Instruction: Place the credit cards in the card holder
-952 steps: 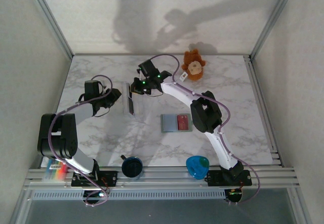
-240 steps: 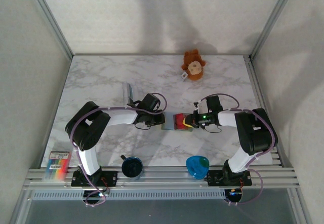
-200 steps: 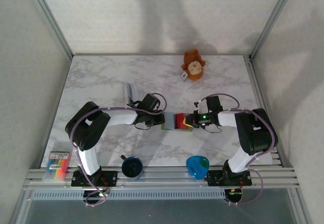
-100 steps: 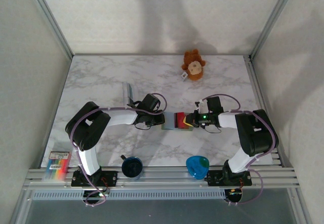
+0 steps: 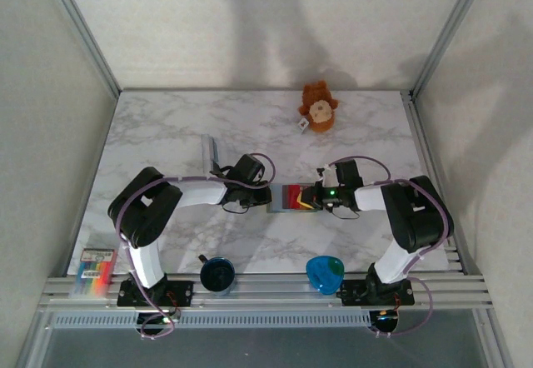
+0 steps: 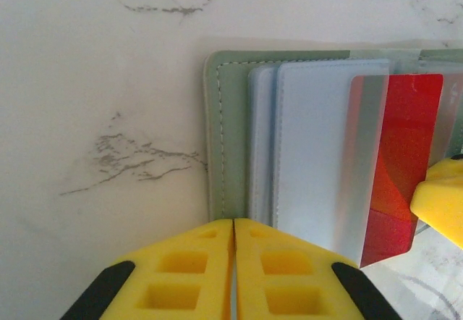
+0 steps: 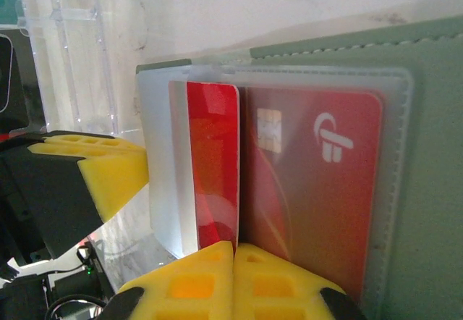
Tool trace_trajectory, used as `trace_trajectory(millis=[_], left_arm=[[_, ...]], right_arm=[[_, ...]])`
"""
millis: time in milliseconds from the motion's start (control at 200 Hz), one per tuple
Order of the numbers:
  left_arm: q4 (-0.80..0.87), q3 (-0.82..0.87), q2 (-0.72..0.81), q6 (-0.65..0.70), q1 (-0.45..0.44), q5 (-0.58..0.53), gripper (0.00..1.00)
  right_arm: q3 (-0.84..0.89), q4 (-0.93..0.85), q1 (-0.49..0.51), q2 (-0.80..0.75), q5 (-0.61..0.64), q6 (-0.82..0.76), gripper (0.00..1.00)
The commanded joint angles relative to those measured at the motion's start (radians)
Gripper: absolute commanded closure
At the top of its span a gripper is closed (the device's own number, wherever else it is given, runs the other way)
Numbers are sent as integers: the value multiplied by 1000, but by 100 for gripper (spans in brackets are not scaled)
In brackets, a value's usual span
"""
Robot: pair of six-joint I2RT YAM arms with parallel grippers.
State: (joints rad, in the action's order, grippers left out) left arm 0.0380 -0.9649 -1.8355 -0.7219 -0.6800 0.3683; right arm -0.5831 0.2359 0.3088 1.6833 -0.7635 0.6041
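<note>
The wallet [image 6: 230, 139] lies open on the desk [image 5: 166, 135] between both arms. The right fingers [image 7: 217, 276] pinch a red card [image 7: 213, 161] at the blue-grey pocket; a second card [image 7: 318, 190] sits under the clear sleeve. The left fingers [image 6: 217, 258] are closed at the wallet's edge. If the card snags the pocket lip, it may bow, slip free, or shove the wallet.

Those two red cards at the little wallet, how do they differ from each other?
The tucked card lies flat behind the clear window of the wallet; the held card stands tilted on edge, pinched in the right pincer. The tucked card shows a chip and a white logo; no marks can be made out on the held card. Both are red.
</note>
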Motion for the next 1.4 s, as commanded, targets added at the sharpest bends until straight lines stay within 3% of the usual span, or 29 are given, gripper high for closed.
trace_trajectory(millis=[0,491,736,911,1176,1397], left_arm=[[34,3,-27,1,-21,-17,90],[33,9,-24,-4,-25,-32,89],[56,1,11,7,-24,-65,88],[101,-11,54,22,-24,-91,85],[97,40,242,-9,-26,-116,78],[153,56,381,10,-26,-153,74]], right_arm=[[-8,6,26,28,-17,9,100],[-124,-65,133,111,-26,-8,100],[-147,-118,154,97,6,-27,95],[-157,-242,154,18,88,-86,82],[-226,-494,154,-125,227,-171,65],[-291,-698,153,-242,432,-216,54]])
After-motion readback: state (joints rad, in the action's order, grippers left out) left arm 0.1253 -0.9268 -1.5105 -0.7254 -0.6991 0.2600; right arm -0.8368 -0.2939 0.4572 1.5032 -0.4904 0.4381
